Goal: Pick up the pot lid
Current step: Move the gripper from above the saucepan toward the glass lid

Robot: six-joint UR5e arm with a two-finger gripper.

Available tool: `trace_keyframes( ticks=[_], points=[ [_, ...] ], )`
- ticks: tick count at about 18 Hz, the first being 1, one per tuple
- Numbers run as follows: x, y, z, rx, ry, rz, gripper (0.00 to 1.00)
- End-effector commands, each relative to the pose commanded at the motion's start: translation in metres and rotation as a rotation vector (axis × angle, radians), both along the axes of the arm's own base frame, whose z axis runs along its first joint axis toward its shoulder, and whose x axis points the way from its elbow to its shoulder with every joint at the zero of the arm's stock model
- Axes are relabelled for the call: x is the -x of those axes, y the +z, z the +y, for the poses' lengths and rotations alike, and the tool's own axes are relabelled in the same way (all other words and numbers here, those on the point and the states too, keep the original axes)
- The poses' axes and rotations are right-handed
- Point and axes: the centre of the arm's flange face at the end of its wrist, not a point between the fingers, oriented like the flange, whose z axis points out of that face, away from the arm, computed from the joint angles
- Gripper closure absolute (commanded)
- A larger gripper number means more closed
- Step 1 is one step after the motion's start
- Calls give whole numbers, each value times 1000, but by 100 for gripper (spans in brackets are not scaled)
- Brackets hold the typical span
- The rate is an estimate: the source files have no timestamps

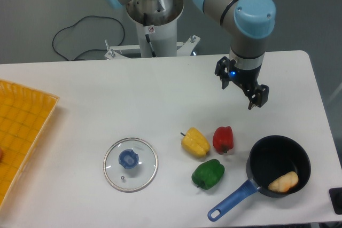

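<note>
Claw [239,93] hangs over the table [107,100] with its two fingers set well apart, nothing between them and nothing held; how high it hangs I cannot tell. Nearest to it, just below in the view and slightly left, lies the red pepper [223,139]. The yellow pepper [195,143] sits next to that one, further to the claw's lower left, its stem end toward the upper left. Below and right of the claw is the black pan [264,156], its blue handle [233,201] slanting down and to the left; a tan lump [283,182] rests inside, low and toward the right. Lower left of the claw, beneath the two other peppers, lies the green pepper [208,174]. Further off, well to the claw's lower left, is the lid [142,177], flat on the table, clear with a thin rim and its blue knob [129,158] facing up, apart from the peppers. Beyond the table edge, up and left of the claw, a black cable [88,18] curls on the dark floor. Farthest left of the claw, an orange basket [45,98] is cut off by the view's side.
</note>
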Motion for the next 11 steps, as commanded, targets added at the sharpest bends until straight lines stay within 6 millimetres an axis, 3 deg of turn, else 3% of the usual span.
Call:
trace_keyframes(
  ticks=[6, 11],
  points=[
    [-5, -1, 4, 10, -2, -4, 0],
    [-38, -1, 0, 10, 2, -16, 0]
  ],
)
